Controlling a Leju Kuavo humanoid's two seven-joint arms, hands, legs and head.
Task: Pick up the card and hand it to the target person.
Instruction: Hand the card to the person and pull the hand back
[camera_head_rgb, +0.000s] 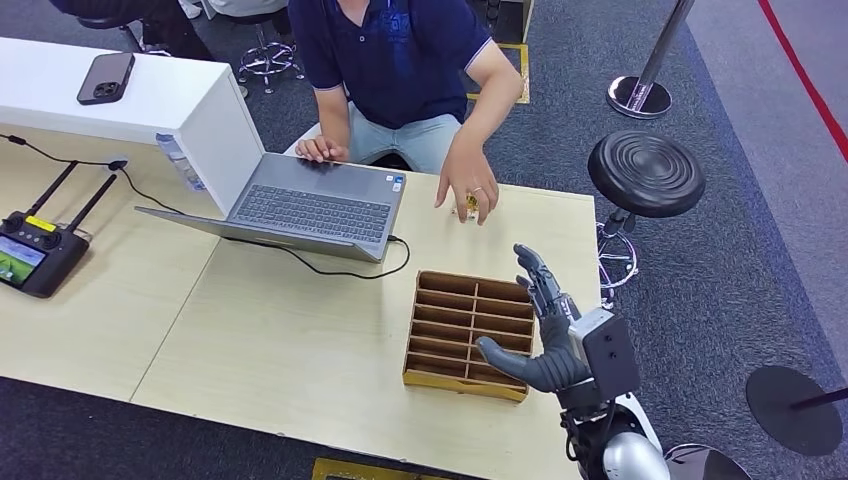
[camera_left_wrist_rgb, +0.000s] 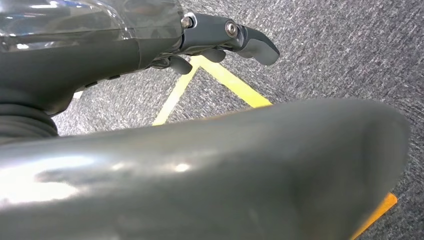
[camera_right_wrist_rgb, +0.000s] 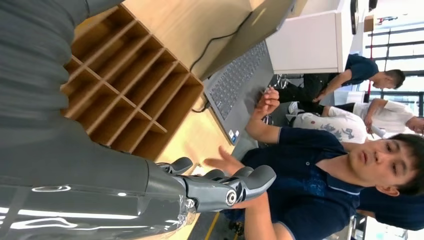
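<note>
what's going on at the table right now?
The robot's right hand hovers open over the right end of a wooden divider tray, holding nothing. Across the table, a seated person rests one hand on the tabletop over a small yellowish item, possibly the card, and the other hand at the laptop. The robot's left hand hangs down over the carpet.
</note>
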